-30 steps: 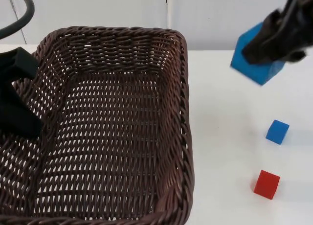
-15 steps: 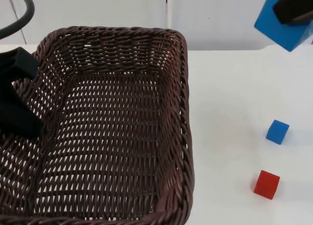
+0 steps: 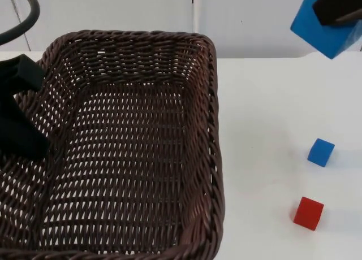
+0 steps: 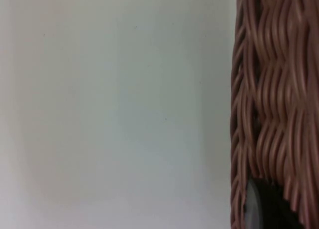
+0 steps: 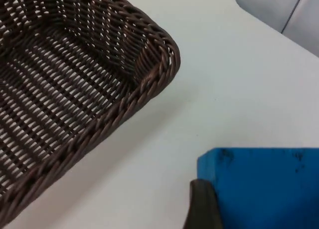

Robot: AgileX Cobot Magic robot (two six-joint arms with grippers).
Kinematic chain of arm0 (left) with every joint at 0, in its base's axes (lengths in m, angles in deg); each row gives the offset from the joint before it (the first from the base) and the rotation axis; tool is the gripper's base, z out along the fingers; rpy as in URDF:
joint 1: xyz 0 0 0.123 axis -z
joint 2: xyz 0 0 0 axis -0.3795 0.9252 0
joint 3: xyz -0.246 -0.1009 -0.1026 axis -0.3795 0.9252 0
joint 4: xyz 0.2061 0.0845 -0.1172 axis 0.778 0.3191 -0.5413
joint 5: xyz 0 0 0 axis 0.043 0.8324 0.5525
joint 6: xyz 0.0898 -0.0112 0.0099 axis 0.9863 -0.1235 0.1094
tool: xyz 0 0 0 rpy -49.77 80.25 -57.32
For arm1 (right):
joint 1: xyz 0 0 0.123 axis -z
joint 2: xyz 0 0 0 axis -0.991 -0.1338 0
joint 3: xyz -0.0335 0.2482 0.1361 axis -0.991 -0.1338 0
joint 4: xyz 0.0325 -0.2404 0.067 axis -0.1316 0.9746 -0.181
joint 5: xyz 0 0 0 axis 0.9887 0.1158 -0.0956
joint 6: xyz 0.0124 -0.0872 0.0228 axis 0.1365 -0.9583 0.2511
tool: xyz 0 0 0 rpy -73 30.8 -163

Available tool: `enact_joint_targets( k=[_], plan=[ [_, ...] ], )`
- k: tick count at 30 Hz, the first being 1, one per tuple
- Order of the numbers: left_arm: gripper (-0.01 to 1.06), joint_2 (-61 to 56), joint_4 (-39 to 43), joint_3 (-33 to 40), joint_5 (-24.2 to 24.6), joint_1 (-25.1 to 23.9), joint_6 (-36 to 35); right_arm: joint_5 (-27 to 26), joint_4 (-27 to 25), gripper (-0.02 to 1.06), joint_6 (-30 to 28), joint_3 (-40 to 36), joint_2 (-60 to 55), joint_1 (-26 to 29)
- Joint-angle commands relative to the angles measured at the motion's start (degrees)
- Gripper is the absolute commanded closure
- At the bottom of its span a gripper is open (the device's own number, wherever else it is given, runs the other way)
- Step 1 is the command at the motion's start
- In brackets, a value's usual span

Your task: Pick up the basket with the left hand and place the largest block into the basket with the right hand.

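Our left pincer (image 3: 22, 110) clamps the basket (image 3: 136, 147) rim to keep it steady, while our right pincer (image 3: 338, 5), well beside it, grips the big blue block (image 3: 319, 31) for dropping in.

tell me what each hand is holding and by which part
Right hand grips the large blue block by its sides; left hand holds the basket by its rim.

The basket (image 3: 130, 152) sits left on the table (image 3: 260, 130), two small blocks (image 3: 320, 152) (image 3: 308, 213) to its right.
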Motion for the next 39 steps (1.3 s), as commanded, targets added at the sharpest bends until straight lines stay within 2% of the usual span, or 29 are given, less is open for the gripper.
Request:
enact_joint_targets(
  k=[1,4,11,13,26,39],
  plan=[
    [1.05,-0.7,-0.9,-0.1,-1.0,0.0,-0.3,-0.8,-1.9,1.05,0.2,0.5,0.7,-0.3],
    [1.05,-0.7,-0.9,-0.1,-1.1,0.0,-0.3,-0.2,-5.0,1.05,0.2,1.8,0.3,-0.4],
    [1.05,-0.7,-1.1,-0.1,-1.2,0.0,-0.3,3.3,-7.0,1.05,0.2,7.0,-3.4,-0.7],
    [1.05,-0.7,-1.1,-0.1,-1.2,0.0,-0.3,4.5,-7.3,1.05,0.0,9.5,-6.2,-2.3],
    [1.05,-0.7,-1.2,-0.1,-1.2,0.0,-0.3,3.0,-7.0,1.05,-2.8,22.5,-23.8,-15.2],
    [1.05,-0.7,-1.1,-0.1,-1.2,0.0,-0.3,2.6,-6.9,1.05,-2.8,25.1,-29.8,-16.5]
  ],
)
